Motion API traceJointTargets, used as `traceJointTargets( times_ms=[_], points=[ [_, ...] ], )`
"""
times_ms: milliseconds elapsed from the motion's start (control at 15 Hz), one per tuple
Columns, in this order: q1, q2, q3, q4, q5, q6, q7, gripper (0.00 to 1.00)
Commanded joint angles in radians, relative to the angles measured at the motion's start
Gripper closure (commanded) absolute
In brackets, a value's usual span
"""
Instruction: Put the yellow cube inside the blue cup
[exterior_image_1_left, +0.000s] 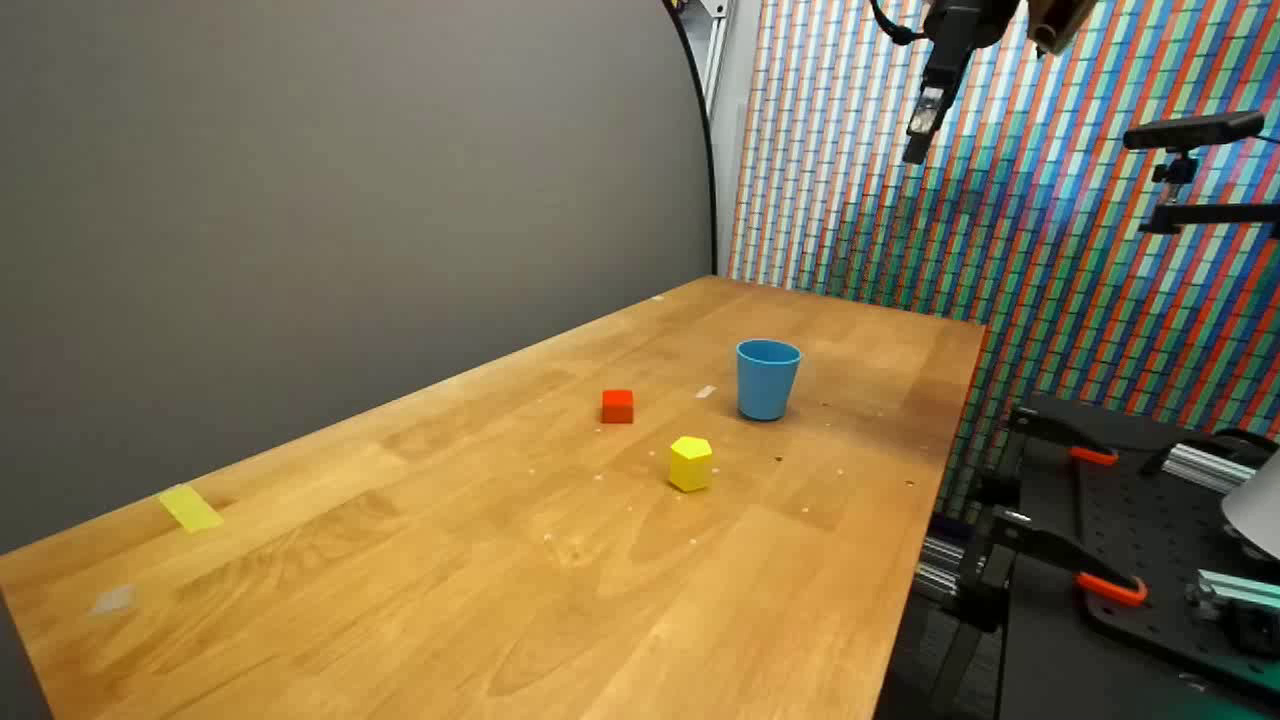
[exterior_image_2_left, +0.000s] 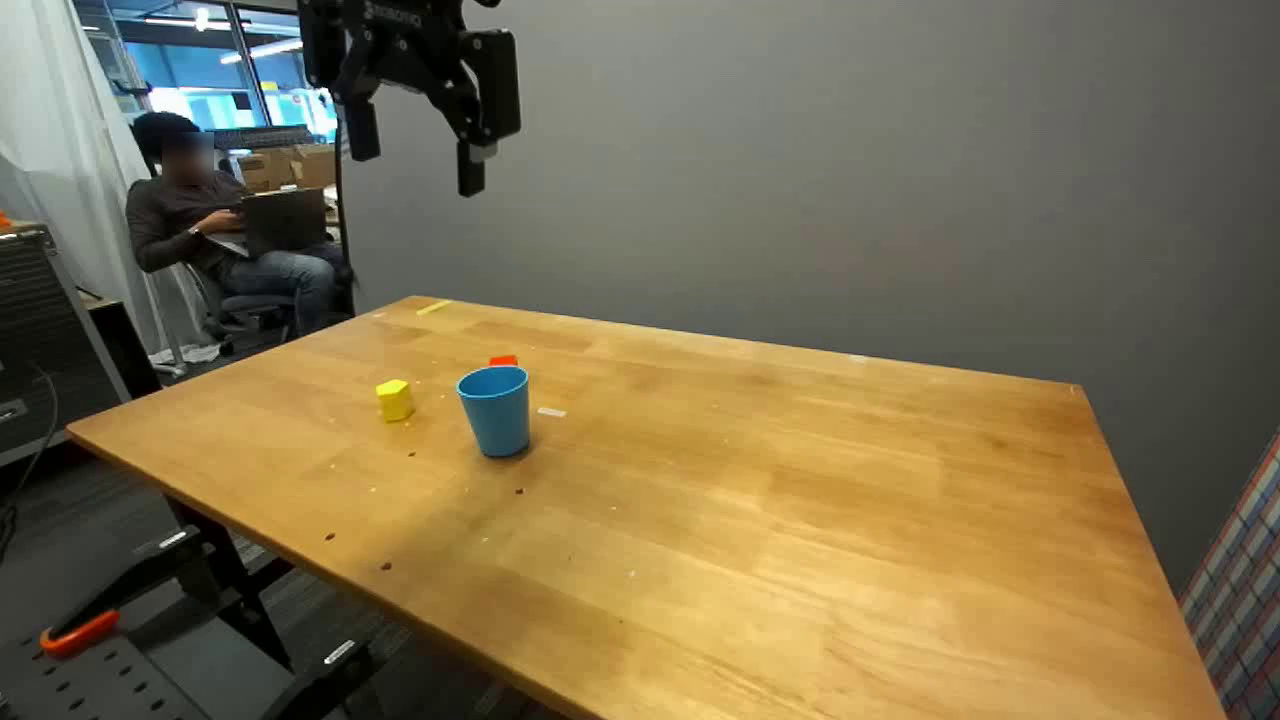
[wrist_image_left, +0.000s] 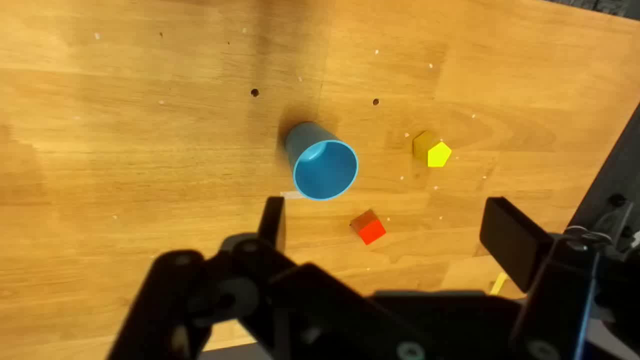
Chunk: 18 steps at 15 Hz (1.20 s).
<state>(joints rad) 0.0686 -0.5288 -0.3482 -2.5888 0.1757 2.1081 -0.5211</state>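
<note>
The yellow cube, a small bright yellow block with a five-sided top, stands on the wooden table in both exterior views (exterior_image_1_left: 691, 464) (exterior_image_2_left: 395, 400) and in the wrist view (wrist_image_left: 438, 154). The blue cup stands upright near it in both exterior views (exterior_image_1_left: 766, 382) (exterior_image_2_left: 498, 412). In the wrist view the cup (wrist_image_left: 326, 171) is left of the yellow cube, and nothing shows inside it. My gripper is open and empty, high above the table, in an exterior view (exterior_image_2_left: 418, 165) and in the wrist view (wrist_image_left: 382, 210). Its fingers are wide apart and touch nothing.
A small red cube (exterior_image_1_left: 617, 407) sits on the table (exterior_image_1_left: 420, 560) near the cup; the cup partly hides it in an exterior view (exterior_image_2_left: 504, 360). A flat yellow tape scrap (exterior_image_1_left: 191, 508) lies at the table's edge. A grey panel (exterior_image_1_left: 350, 200) stands behind the table.
</note>
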Motion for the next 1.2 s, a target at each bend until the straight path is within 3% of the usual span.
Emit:
traceJointTargets(
  times_ms=[0, 267, 333, 533, 867, 1133],
  points=[
    [-0.030, 0.005, 0.028, 0.004, 0.017, -0.005, -0.013, 0.00],
    [-0.030, 0.005, 0.028, 0.005, 0.017, -0.005, -0.013, 0.00],
    [-0.029, 0.019, 0.054, 0.005, 0.000, 0.010, 0.009, 0.00],
    [-0.022, 0.070, 0.179, -0.028, -0.058, 0.136, 0.115, 0.00],
    [0.012, 0.258, 0.399, -0.024, -0.162, 0.303, 0.378, 0.00],
    [0.003, 0.431, 0.509, -0.007, -0.333, 0.442, 0.593, 0.00]
  ],
)
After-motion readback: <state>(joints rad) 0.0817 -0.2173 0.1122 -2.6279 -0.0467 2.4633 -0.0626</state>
